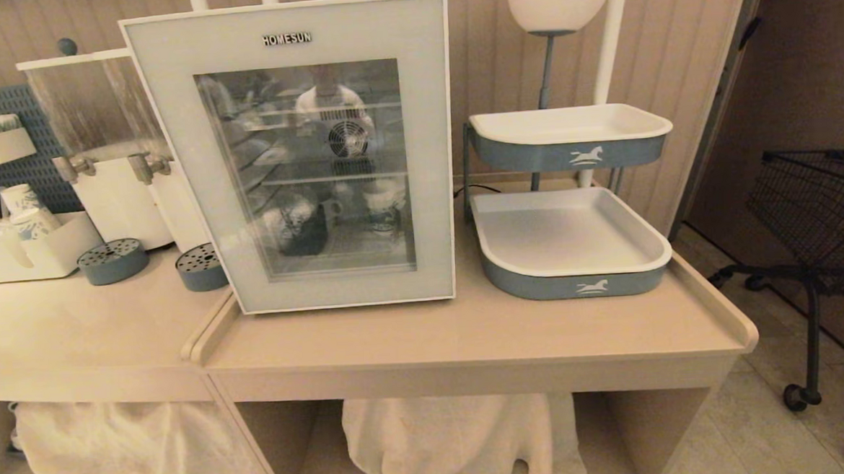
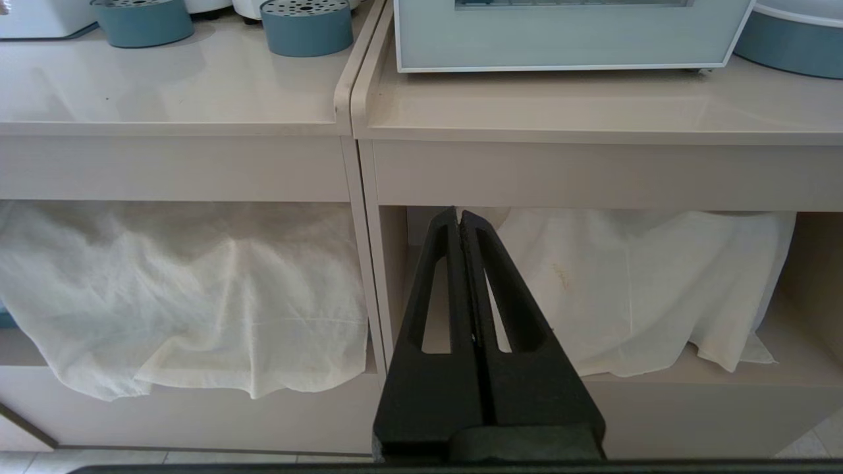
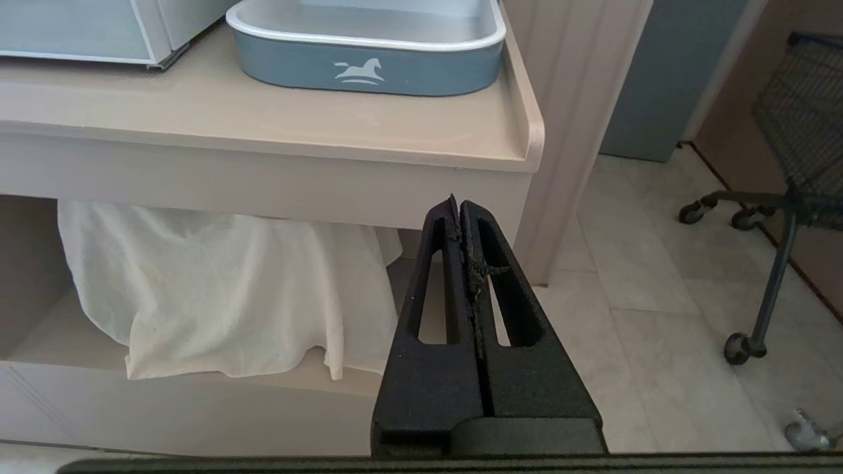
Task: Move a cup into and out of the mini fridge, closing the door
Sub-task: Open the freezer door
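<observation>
Below counter edge: left end effector, right end effector pinched closed, empty.

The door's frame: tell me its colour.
Pale grey-blue, frosted, around a clear glass window; the door shows best in the head view.

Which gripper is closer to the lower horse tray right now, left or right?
Right. The right gripper hangs shut below the counter edge, just under the lower horse tray. The left gripper, also shut, sits below the mini fridge, farther along the counter.
</observation>
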### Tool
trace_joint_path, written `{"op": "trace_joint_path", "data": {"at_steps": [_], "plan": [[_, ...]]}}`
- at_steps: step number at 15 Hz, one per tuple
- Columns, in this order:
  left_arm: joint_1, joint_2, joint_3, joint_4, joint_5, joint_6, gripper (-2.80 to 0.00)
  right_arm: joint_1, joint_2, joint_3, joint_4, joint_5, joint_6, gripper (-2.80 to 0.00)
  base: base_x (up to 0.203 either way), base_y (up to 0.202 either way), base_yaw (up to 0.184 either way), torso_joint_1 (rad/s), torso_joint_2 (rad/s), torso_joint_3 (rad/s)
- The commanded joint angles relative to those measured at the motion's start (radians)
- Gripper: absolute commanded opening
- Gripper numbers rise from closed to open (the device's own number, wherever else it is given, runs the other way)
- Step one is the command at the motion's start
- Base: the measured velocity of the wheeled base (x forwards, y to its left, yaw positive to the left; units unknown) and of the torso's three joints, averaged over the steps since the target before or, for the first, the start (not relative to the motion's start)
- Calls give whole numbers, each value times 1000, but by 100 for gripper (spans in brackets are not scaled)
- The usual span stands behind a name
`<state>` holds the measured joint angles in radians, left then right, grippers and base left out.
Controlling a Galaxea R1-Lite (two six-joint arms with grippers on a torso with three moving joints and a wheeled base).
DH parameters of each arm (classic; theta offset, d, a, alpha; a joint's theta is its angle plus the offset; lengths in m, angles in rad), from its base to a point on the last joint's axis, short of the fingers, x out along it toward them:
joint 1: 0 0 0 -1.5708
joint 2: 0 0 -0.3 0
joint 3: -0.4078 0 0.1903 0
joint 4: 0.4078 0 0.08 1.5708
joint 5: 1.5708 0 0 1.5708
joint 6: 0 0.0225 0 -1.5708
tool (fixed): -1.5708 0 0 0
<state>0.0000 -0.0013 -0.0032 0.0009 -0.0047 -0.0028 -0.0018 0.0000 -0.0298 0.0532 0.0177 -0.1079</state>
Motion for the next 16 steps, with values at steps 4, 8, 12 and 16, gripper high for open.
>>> {"op": "trace_joint_path", "data": {"at_steps": [4, 8, 12, 16], "plan": [[2, 0, 0, -1, 0, 1, -280, 0, 0, 11, -13, -5, 10, -280, 0, 0, 0, 0, 0, 0], [1, -2, 0, -1, 0, 0, -280, 0, 0, 11, -15, -5, 9, -280, 1, 101, -2, 1, 2, 2], [1, 0, 0, -1, 0, 0, -280, 0, -2, 13, -15, -7, 11, -280, 0, 194, 2, -1, 3, 2], [1, -1, 0, -1, 0, 0, -280, 0, -1, 14, -24, -7, 11, -280, 0, 192, 3, 1, 2, 2]]}}
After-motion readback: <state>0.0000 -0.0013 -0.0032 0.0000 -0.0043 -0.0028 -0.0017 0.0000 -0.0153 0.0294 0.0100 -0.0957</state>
